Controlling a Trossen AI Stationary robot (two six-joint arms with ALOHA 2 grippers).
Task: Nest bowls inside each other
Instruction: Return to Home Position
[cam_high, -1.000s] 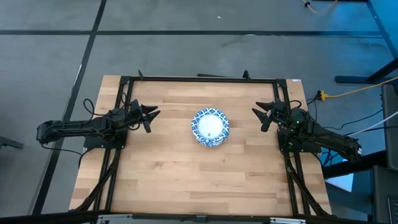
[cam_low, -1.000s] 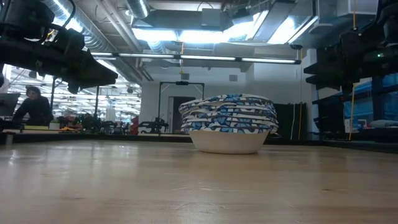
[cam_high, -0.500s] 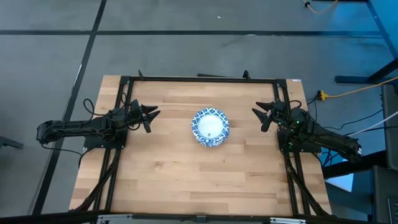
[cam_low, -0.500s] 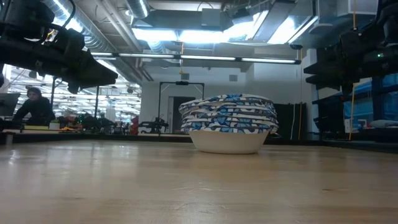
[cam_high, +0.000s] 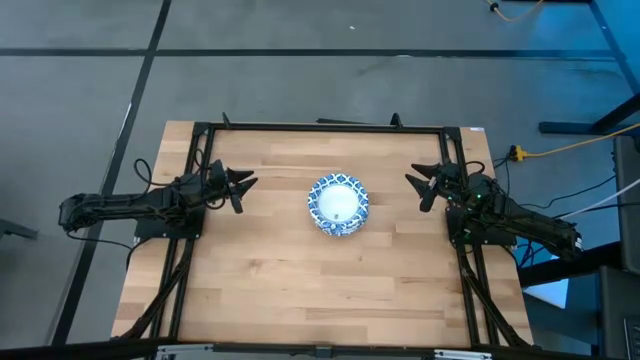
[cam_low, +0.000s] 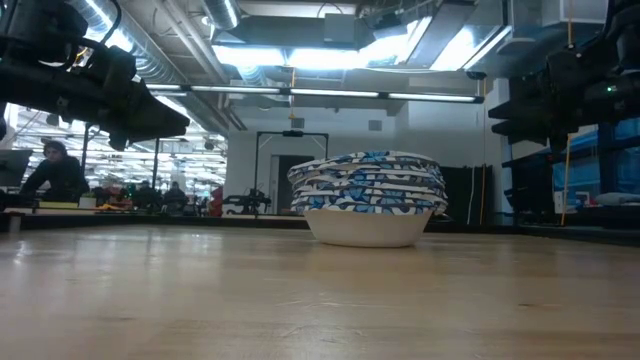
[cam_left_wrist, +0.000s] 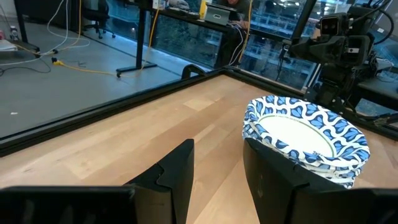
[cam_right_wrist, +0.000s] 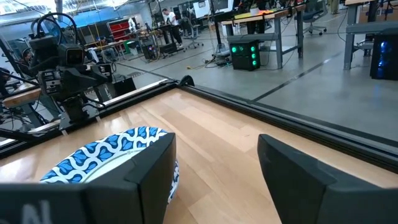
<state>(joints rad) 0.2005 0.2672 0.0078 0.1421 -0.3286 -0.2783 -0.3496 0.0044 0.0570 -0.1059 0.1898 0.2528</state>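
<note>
The blue-and-white patterned bowls (cam_high: 338, 203) stand nested in one stack, its bottom bowl resting by its base on the middle of the wooden table; the stack also shows in the low view (cam_low: 367, 198), the left wrist view (cam_left_wrist: 307, 138) and the right wrist view (cam_right_wrist: 115, 158). My left gripper (cam_high: 247, 184) is open and empty, above the table to the left of the stack. My right gripper (cam_high: 414, 181) is open and empty, to the right of the stack. Both point toward the stack and stand clear of it.
A black metal frame (cam_high: 320, 127) runs along the table's far, left and right sides. Bare wood (cam_high: 320, 285) lies between the stack and the near edge. A person (cam_low: 55, 175) sits in the room beyond the table.
</note>
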